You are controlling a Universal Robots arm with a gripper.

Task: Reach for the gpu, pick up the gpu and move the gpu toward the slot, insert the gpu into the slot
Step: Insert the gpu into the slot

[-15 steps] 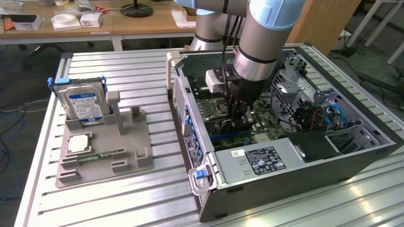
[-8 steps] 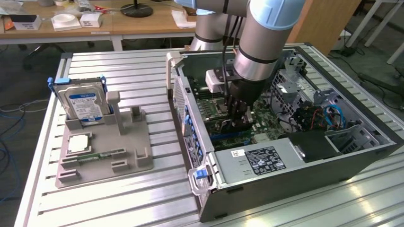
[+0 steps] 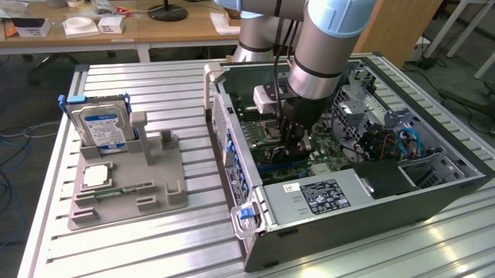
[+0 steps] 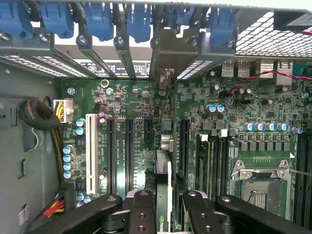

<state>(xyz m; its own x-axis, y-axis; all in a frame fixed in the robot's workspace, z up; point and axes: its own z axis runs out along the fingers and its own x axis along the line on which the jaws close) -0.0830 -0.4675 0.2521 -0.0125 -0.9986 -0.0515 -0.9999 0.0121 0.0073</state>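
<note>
My gripper [image 4: 168,210] reaches down inside the open computer case [image 3: 220,116] and is shut on the gpu [image 4: 163,168]. In the wrist view the card stands on edge between the two black fingers [image 4: 144,214]. It runs over the green motherboard to its silver end bracket [image 4: 168,51] at the case's rear wall. In the exterior view the gripper [image 3: 293,152] hangs low over the motherboard, and a short piece of the blue slot [image 3: 269,167] shows just below it. The card hides the slot in the wrist view, so I cannot tell whether the card's edge sits in it.
Black connector strips [image 4: 129,151] and a white one [image 4: 90,151] flank the card, with the silver processor socket [image 4: 261,187] beside them. The power supply [image 3: 317,197] sits at the case's near end. On the exterior view's left, a grey fixture [image 3: 127,185] holds a hard drive [image 3: 101,124].
</note>
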